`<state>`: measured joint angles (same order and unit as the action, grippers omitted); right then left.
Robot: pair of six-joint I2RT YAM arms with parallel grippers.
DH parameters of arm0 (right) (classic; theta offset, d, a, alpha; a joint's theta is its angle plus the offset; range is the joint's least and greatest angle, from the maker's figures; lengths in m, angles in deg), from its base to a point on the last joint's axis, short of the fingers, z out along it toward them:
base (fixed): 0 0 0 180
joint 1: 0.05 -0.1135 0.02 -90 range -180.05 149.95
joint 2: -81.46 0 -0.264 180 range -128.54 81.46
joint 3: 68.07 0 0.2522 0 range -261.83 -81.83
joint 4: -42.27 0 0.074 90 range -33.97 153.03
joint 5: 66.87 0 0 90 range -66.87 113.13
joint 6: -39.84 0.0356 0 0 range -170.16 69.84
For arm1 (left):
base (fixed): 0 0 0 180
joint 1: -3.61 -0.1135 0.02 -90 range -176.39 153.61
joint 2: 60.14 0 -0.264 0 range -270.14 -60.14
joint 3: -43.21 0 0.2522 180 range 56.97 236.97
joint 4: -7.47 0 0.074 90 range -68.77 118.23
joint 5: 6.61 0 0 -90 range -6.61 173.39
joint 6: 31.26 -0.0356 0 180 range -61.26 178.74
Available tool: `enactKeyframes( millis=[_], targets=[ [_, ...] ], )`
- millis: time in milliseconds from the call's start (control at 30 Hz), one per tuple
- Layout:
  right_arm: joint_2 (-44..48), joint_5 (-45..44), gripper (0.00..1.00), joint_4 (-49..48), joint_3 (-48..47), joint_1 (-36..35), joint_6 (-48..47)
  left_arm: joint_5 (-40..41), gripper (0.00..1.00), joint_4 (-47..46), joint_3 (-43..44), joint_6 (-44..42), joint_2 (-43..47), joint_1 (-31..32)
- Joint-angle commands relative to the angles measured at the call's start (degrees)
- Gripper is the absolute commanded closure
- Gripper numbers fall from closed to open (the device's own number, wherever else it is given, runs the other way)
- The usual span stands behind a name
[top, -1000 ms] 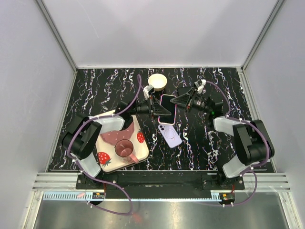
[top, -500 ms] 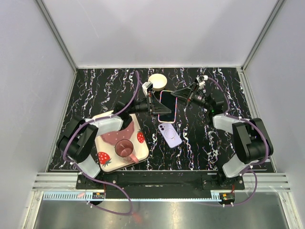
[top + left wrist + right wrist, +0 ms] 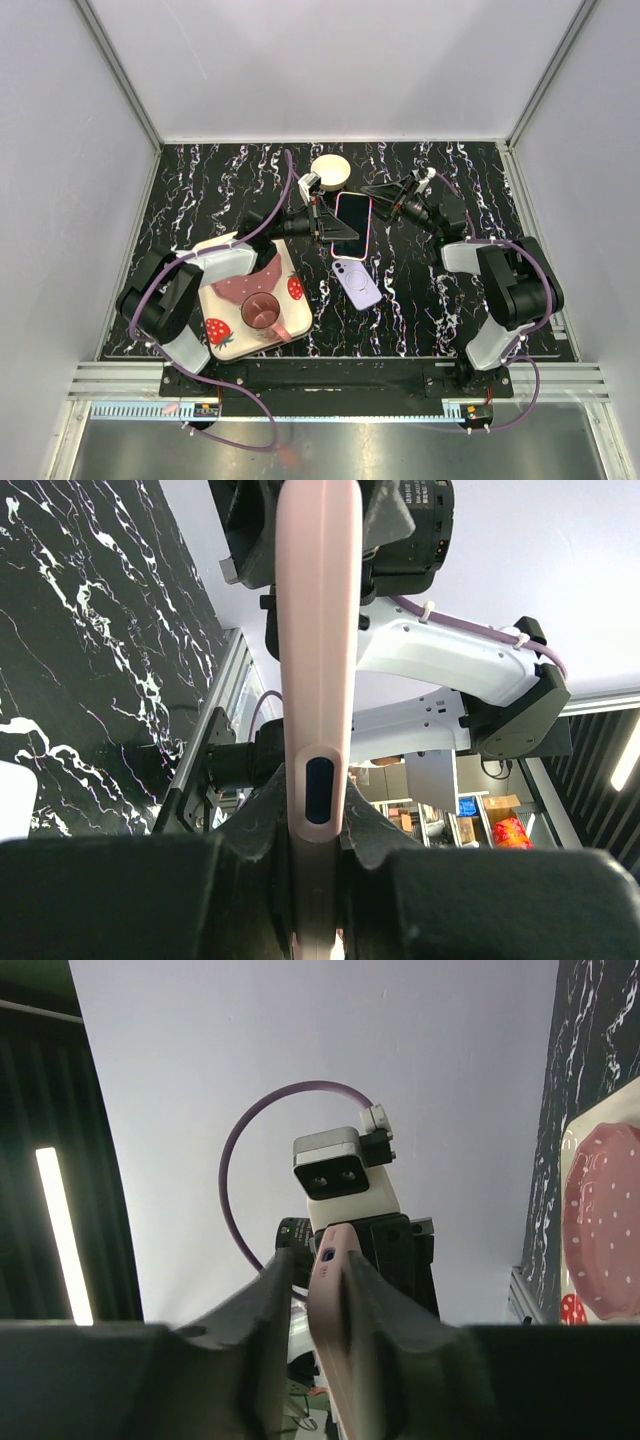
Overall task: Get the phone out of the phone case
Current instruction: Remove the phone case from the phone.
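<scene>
A phone in a pink case (image 3: pixel 350 225) is held off the table between my two grippers, dark screen up. My left gripper (image 3: pixel 327 222) is shut on its left long edge. In the left wrist view the pink case edge (image 3: pixel 318 660) runs up from between my left gripper's (image 3: pixel 318 810) fingers. My right gripper (image 3: pixel 376 198) holds the top right corner. In the right wrist view the case (image 3: pixel 335 1300) sits between my right gripper's (image 3: pixel 320 1270) fingers, pressed to the right one, with a slim gap at the left tip. A lilac phone-shaped item (image 3: pixel 357 283) lies back up on the table.
A strawberry-patterned square plate (image 3: pixel 225 335) with a brown mug (image 3: pixel 262 312) sits at the front left under my left arm. A round beige disc (image 3: pixel 330 171) lies just behind the grippers. The black marble table has white walls on three sides.
Both grippers have kept the pink-cased phone in about the same place. The right arm has pulled its elbow in and its gripper has shifted up to the phone's top right corner.
</scene>
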<state>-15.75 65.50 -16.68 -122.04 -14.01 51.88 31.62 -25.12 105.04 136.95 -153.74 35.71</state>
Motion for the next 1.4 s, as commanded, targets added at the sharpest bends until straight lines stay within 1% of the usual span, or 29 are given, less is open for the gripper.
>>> enactKeyframes(
  millis=[0,100,300,433,500,567,600,733,767,833,967,1033,1067,1100,1167,1267,1367],
  targets=[
    [0.4,-3.9,0.81,-14.0,-1.7,0.2,4.4,-0.2,1.00,-3.0,1.4,-1.4,2.8,0.2],
    [0.6,-3.9,1.00,-14.1,-1.5,0.2,4.5,0.0,1.00,-3.0,1.3,-1.5,2.9,0.2],
    [1.6,-5.5,1.00,-15.5,-0.1,0.2,6.5,-0.1,1.00,-1.8,1.4,-3.4,3.7,0.2],
    [3.5,-8.0,1.00,-16.2,-0.1,0.1,12.8,-0.6,1.00,0.7,3.2,-8.2,5.7,0.2],
    [5.0,-8.9,1.00,-16.3,-0.1,0.1,15.0,-0.4,1.00,4.3,5.3,-12.4,7.5,0.2],
    [6.3,-11.6,1.00,-16.3,1.0,-0.1,18.1,-0.3,1.00,7.0,7.7,-16.4,8.6,0.2],
    [7.4,-12.6,1.00,-16.4,1.2,-0.1,19.1,-0.5,1.00,9.0,8.4,-17.5,9.3,0.2],
    [8.9,-14.2,1.00,-16.5,0.7,-0.5,21.5,-3.2,1.00,9.8,13.4,-18.8,9.0,0.2],
    [8.9,-14.5,1.00,-16.6,0.2,-0.8,21.7,-3.8,1.00,9.5,15.6,-18.2,8.7,0.2],
    [8.9,-15.0,1.00,-16.7,-0.3,-1.2,22.1,-4.9,1.00,6.8,17.3,-16.6,7.8,0.2],
    [8.6,-15.6,1.00,-16.7,-1.8,-2.5,22.5,-6.1,1.00,-0.1,19.9,-9.9,6.3,0.2],
    [8.3,-15.6,1.00,-16.7,-2.6,-2.8,22.2,-6.5,1.00,-5.3,20.0,-7.0,5.7,0.2],
    [8.0,-15.7,1.00,-16.8,-2.5,-2.9,22.4,-6.3,1.00,-7.5,19.9,-3.6,5.5,0.2],
    [7.5,-15.9,1.00,-16.8,-2.7,-3.1,22.5,-6.2,1.00,-12.0,19.8,-1.9,5.3,0.2],
    [7.0,-16.3,1.00,-16.9,-2.8,-3.5,22.7,-5.7,1.00,-17.0,19.9,1.9,5.4,0.2],
    [6.0,-16.9,1.00,-16.9,-3.4,-4.2,23.0,-5.4,1.00,-19.3,20.8,3.7,6.6,0.2],
    [5.5,-17.6,1.00,-17.0,-4.6,-4.8,23.8,-5.5,1.00,-18.2,22.2,2.5,8.7,0.3]
  ],
)
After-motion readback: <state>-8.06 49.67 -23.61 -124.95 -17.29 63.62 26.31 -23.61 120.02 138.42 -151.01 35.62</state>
